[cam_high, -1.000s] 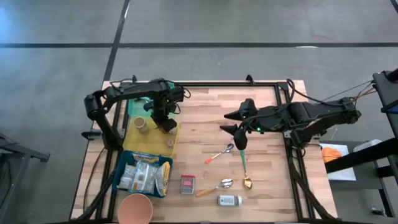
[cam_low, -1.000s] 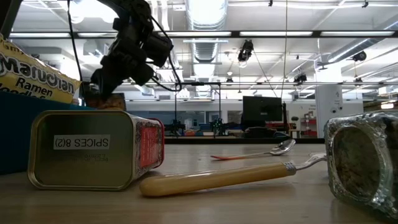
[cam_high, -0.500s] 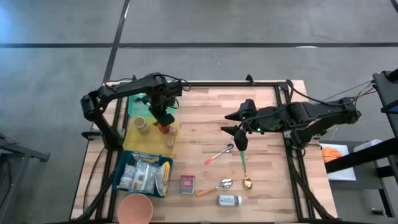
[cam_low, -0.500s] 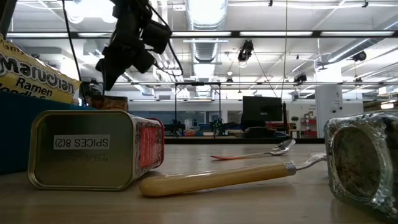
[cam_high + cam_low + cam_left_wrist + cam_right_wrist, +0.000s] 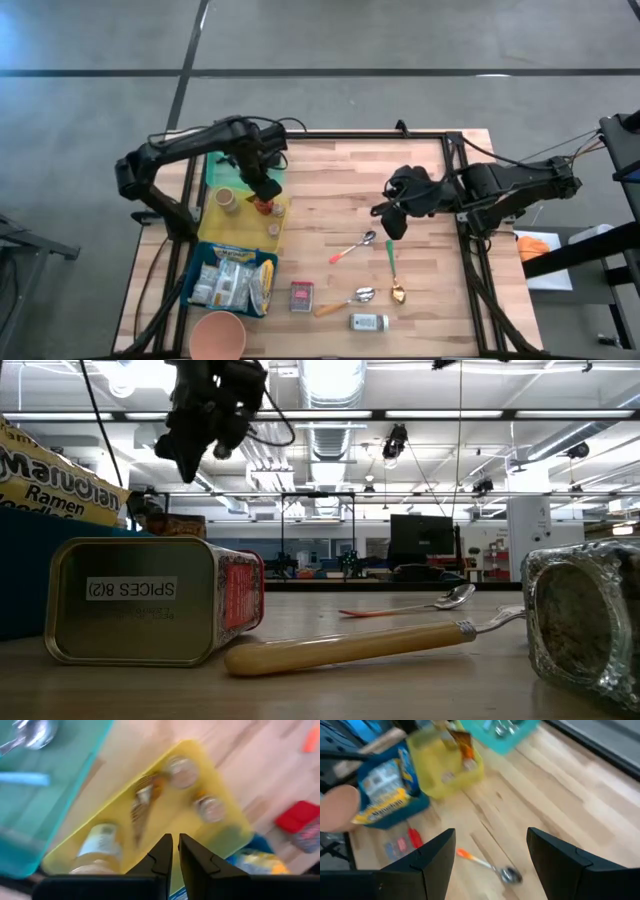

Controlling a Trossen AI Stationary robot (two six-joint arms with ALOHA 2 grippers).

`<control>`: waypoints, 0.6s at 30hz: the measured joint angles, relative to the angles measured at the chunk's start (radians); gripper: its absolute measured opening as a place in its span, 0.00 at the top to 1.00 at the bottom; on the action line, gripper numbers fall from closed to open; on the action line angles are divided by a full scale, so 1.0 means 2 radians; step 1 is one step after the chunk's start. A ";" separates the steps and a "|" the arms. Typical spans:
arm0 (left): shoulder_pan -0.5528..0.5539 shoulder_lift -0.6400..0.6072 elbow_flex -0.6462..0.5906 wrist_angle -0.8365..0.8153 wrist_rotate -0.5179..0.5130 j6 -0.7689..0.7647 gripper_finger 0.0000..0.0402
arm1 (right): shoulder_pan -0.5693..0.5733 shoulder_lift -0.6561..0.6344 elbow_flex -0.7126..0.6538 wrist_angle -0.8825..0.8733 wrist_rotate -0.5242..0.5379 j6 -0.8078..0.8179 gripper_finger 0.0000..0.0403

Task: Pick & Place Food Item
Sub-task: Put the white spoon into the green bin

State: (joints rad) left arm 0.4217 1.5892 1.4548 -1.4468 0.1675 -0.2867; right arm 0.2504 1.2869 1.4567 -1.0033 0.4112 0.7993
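Observation:
A brown and orange food packet (image 5: 142, 802) lies in the yellow tray (image 5: 243, 236) at the table's left, beside a jar (image 5: 102, 845) and two small capped bottles (image 5: 210, 808). My left gripper (image 5: 263, 186) hangs shut above that tray, pointing down, clear of the packet, with nothing between its fingers (image 5: 172, 845). In the low view it (image 5: 190, 458) is high over the table. My right gripper (image 5: 395, 220) stands open over the table's middle right, above the far end of a green-handled spoon (image 5: 392, 262), holding nothing (image 5: 492, 840).
A teal tray (image 5: 216, 170) sits behind the yellow one and a blue bin of ramen packs (image 5: 232, 280) in front of it. Near the front lie a pink bowl (image 5: 218, 335), a red spice tin (image 5: 302, 296), a wooden-handled spoon (image 5: 340, 303), an orange-handled spoon (image 5: 350, 247) and a glass jar (image 5: 368, 322).
My left gripper has risen straight up from the yellow tray, staying shut, and the packet has stayed in the tray. My right gripper has tipped its fingers further down and rolled its wrist over the green-handled spoon, staying open.

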 joint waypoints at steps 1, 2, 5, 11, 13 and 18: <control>-0.006 -0.004 0.000 0.012 0.009 -0.004 0.90 | 0.000 0.000 0.000 -0.013 0.000 0.009 0.40; -0.014 -0.008 0.000 0.028 0.018 -0.011 0.90 | 0.000 0.000 0.000 -0.024 -0.001 0.018 0.40; -0.043 -0.014 0.000 0.080 0.034 -0.030 0.90 | 0.000 0.000 0.000 -0.052 -0.008 0.038 0.40; -0.104 -0.010 0.000 0.205 0.040 -0.069 0.90 | 0.000 0.000 -0.005 -0.088 -0.019 0.061 0.40; -0.121 -0.002 0.000 0.252 0.040 -0.085 0.90 | 0.000 0.000 -0.009 -0.088 -0.023 0.063 0.40; -0.154 0.043 0.000 0.338 0.040 -0.096 0.89 | 0.000 0.000 -0.021 -0.087 -0.024 0.074 0.40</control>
State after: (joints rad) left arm 0.1134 1.6744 1.4546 -0.7700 0.2481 -0.4778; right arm 0.2504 1.2877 1.4147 -1.1778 0.3641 0.9478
